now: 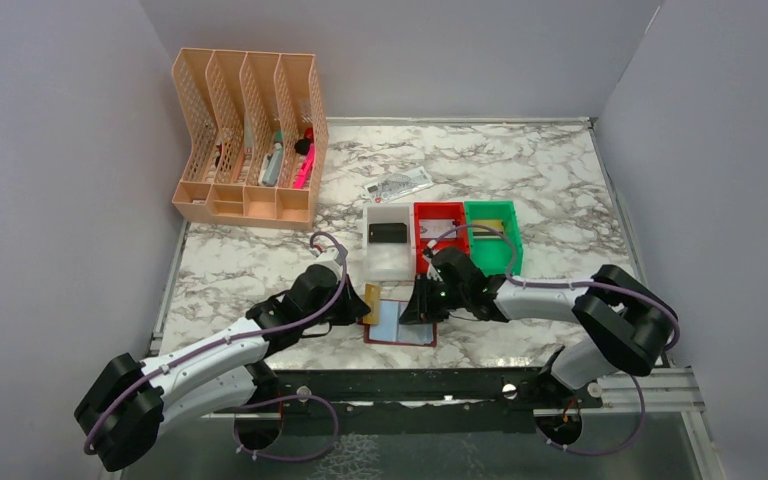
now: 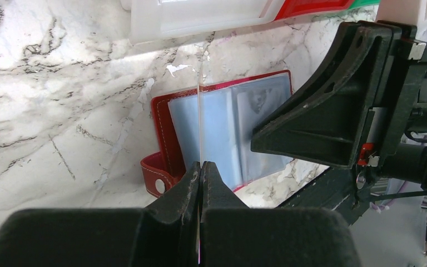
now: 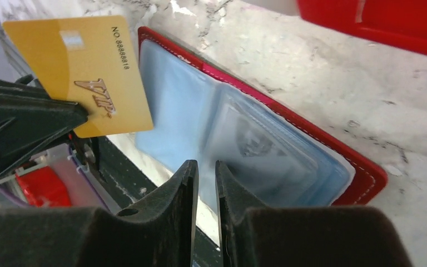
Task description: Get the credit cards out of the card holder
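Left tool was clamped shut on the gold card, gripping it by one edge only. The card stood on edge, out of the sleeves, just beside the left side of the card holder. The holder lay open flat on the desk in front of the white bin, with its bluish sleeves face up. Right tool had its fingers almost together with only a thin gap, tip down on the sleeves. I couldn't tell if it pinched a sleeve or just pressed on it. Step in hand, as I judged it, was carrying the freed card away and dropping it. To do it well, the left grip should stay tight, since an edge grip lets a thin card swivel. Lift first so the lower corner doesn't snag the sleeve lip, then swing away from the right tool, which was very close. The right tool should hold the holder down until the card is well clear, or the holder may drag along. Release low, over a bin or bare desk, not over the holder. A black card lay in the white bin. At least one more card seemed to show through the right-hand sleeves, so the task looked only partly done.
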Motion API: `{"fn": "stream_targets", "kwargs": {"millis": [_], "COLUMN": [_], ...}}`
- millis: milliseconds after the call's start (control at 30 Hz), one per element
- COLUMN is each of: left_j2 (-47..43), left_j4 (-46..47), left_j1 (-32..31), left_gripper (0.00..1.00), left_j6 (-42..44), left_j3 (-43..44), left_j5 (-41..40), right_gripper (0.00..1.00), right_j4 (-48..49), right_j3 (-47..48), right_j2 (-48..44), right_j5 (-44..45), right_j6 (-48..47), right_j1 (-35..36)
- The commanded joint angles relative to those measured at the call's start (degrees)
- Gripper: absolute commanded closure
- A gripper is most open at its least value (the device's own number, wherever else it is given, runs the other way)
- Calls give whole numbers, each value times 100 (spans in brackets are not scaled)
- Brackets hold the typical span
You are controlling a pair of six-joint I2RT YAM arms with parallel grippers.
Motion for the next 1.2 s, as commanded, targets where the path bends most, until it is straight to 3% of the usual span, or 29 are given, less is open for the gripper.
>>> {"fn": "stream_targets", "kwargs": {"millis": [0, 233, 400, 600, 700, 867, 967, 1167], "left_j2": [13, 252, 253, 2, -109, -202, -246, -210], "left_j4": [-9, -54, 46, 131, 261, 544, 723, 1419], "left_j1": [12, 10, 10, 10, 10, 10, 10, 14], "left_gripper": [100, 100, 100, 100, 100, 100, 100, 100], "left_j6": [92, 265, 332, 357, 405, 409, 318, 34], "left_j3": [24, 125, 229, 316, 373, 473, 475, 321], "left_j5": [18, 59, 207, 368, 516, 872, 1011, 1325], "right_gripper": [76, 75, 75, 65, 47, 36, 21, 19], "right_j4": [-965, -1729, -1711, -1361, -1059, 602, 596, 785], "right_j3": [136, 277, 181, -397, -764, -1764, -1799, -1551], "right_j2": [-141, -959, -1500, -2444, -2808, -3539, -3670, -3302], "right_j5": [941, 1740, 1867, 2230, 2439, 2171, 1928, 430], "right_j6": [-145, -532, -645, -393, 163, 696, 539, 64], "right_j1": [29, 21, 23, 20, 8, -24, -132, -762]}}
